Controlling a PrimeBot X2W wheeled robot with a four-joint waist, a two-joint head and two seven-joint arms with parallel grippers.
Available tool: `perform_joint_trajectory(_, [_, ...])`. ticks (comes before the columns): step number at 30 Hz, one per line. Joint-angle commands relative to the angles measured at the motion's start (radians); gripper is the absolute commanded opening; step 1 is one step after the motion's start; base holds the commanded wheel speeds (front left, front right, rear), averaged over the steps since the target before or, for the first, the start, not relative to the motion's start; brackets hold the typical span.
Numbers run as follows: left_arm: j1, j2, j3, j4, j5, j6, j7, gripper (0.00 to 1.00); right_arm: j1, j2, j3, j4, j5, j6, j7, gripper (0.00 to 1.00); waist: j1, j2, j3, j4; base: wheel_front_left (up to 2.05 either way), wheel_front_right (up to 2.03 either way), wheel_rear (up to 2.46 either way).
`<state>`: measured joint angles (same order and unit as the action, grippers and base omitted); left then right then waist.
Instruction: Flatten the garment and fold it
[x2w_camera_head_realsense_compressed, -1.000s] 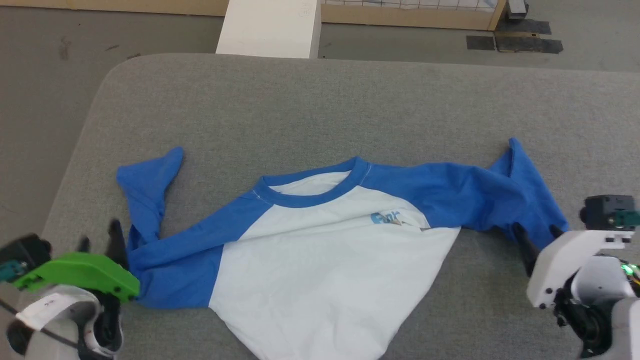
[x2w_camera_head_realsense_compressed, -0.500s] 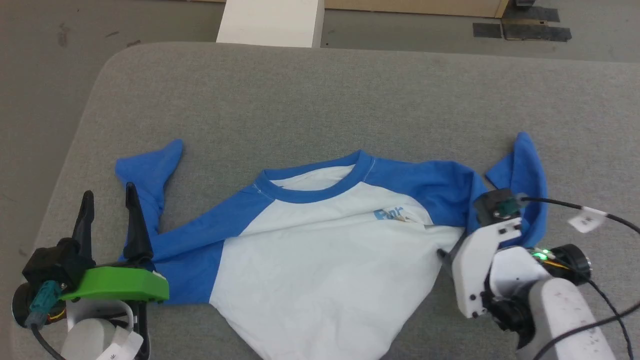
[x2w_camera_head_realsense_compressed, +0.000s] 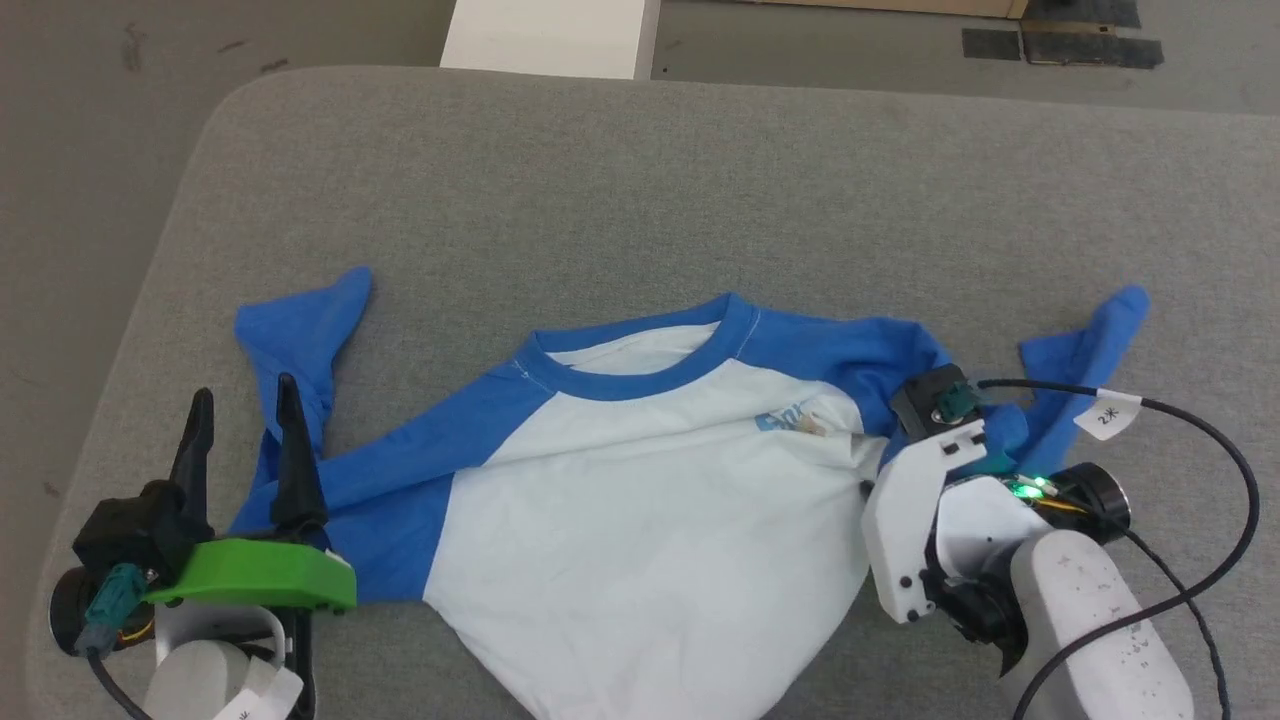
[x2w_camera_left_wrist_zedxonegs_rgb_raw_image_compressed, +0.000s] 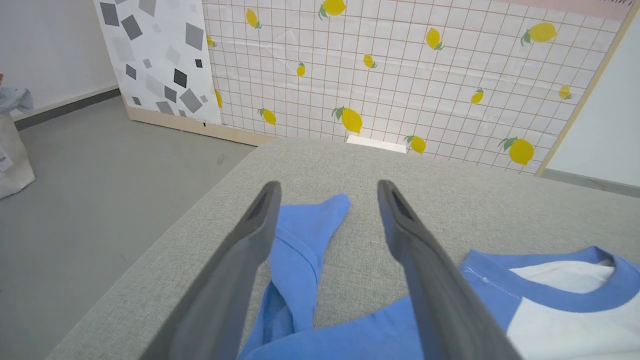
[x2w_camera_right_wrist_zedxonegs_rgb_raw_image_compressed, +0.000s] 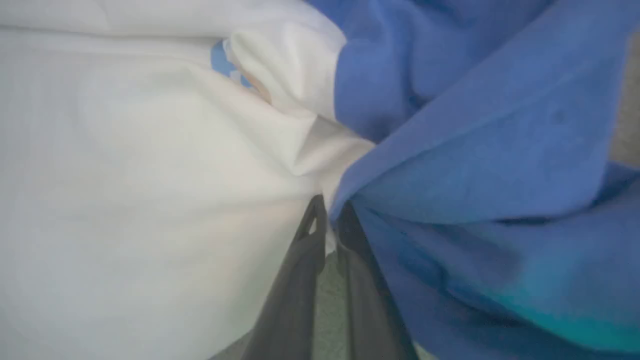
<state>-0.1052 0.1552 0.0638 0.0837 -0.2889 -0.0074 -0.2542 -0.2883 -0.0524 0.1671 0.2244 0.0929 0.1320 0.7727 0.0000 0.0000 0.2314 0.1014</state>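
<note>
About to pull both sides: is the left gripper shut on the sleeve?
No, the left gripper has its fingers wide apart, the blue sleeve lying unpinched between them.

At lower left, the left gripper (x2w_camera_head_realsense_compressed: 245, 390) had two long dark tapering fingers (x2w_camera_head_realsense_compressed: 291, 450), a bright green cover (x2w_camera_head_realsense_compressed: 255, 582) and a teal plug (x2w_camera_head_realsense_compressed: 105, 603). At lower right, the pale right arm (x2w_camera_head_realsense_compressed: 1090, 630) wore a white screwed bracket (x2w_camera_head_realsense_compressed: 900, 520), a green light (x2w_camera_head_realsense_compressed: 1022, 488) and a tagged black cable (x2w_camera_head_realsense_compressed: 1205, 440).
</note>
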Motion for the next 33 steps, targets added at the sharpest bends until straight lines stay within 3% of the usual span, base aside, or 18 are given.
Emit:
perform_joint_trajectory(1, [-0.009,-0.006,0.003,0.004,0.009,-0.006,-0.007,1.0,0.016,0.001,-0.001,0.014,0.008,-0.001,-0.001,0.0,0.0,0.0,-0.007,-0.002,0.0,0.0,0.0])
perform_joint_trajectory(9, [0.005,-0.007,0.006,0.032,0.014,-0.016,-0.007,1.0,0.21,-0.092,-0.124,-0.192,0.035,-0.001,0.132,0.0,0.0,0.0,-0.043,-0.02,0.0,0.0,0.0])
perform_joint_trajectory(14, [0.009,-0.001,0.005,0.046,0.004,-0.019,0.003,1.0,0.324,-0.069,-0.197,-0.291,0.056,-0.001,0.201,0.0,0.0,0.0,-0.042,-0.049,0.0,0.0,0.0])
perform_joint_trajectory(15, [0.008,-0.001,0.004,0.048,0.003,-0.019,0.006,1.0,0.323,-0.058,-0.207,-0.301,0.06,-0.001,0.177,0.08,0.0,0.0,-0.041,-0.054,0.0,0.0,0.0])
perform_joint_trajectory(16, [0.007,0.0,0.001,0.05,0.001,-0.019,0.012,1.0,0.321,-0.044,-0.218,-0.307,0.069,-0.001,0.153,1.0,0.0,0.0,-0.041,-0.058,0.0,0.0,0.0])
perform_joint_trajectory(19, [0.003,-0.003,-0.008,0.051,0.0,-0.017,0.028,1.0,0.311,-0.016,-0.271,-0.33,0.113,-0.001,0.093,1.0,0.0,0.0,-0.047,-0.062,0.0,0.0,0.0])
perform_joint_trajectory(26, [-0.012,0.006,-0.03,0.033,-0.015,-0.021,0.123,1.0,0.278,0.002,-0.501,-0.448,0.259,-0.001,-0.024,1.0,0.0,0.0,-0.057,-0.067,0.0,0.0,0.0])
perform_joint_trajectory(30, [-0.063,0.011,-0.073,0.03,-0.04,-0.041,0.28,1.0,0.248,0.002,-0.584,-0.494,0.277,-0.001,-0.06,1.0,0.0,0.0,-0.05,-0.07,0.0,0.0,0.0])
perform_joint_trajectory(33, [-0.148,0.023,-0.134,0.047,-0.05,-0.063,0.455,1.0,0.225,0.002,-0.607,-0.51,0.26,-0.001,-0.06,1.0,0.0,0.0,-0.036,-0.07,0.0,0.0,0.0])
